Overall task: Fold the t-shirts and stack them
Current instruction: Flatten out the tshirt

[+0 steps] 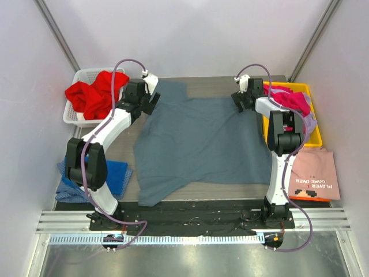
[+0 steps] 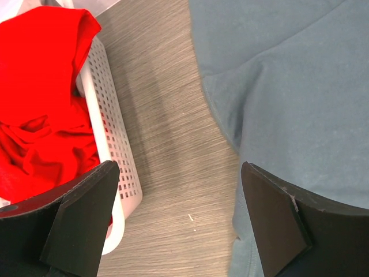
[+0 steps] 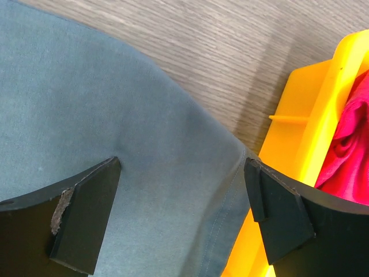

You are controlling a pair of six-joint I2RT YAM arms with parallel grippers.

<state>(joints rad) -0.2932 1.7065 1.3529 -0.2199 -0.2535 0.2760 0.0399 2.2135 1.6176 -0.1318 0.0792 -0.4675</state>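
Observation:
The large slate blue-grey t-shirt (image 1: pixel 202 144) lies spread on the table. My left gripper (image 1: pixel 151 99) is open and empty at its far left edge; in the left wrist view (image 2: pixel 180 216) its jaws straddle bare table beside the shirt's hem (image 2: pixel 288 104). My right gripper (image 1: pixel 239 103) is open and empty above the shirt's far right corner (image 3: pixel 115 115), next to the yellow bin. A red t-shirt (image 1: pixel 92 93) fills the white basket. A magenta t-shirt (image 1: pixel 291 99) lies in the yellow bin. A pale pink t-shirt (image 1: pixel 314 173) lies folded at the right. A royal blue t-shirt (image 1: pixel 115 176) lies at the left.
The white perforated basket (image 1: pixel 78 78) stands at the far left, and its wall (image 2: pixel 115 150) shows close to my left finger. The yellow bin (image 1: pixel 311 124) stands at the far right, its rim (image 3: pixel 300 115) beside my right finger. White walls enclose the table.

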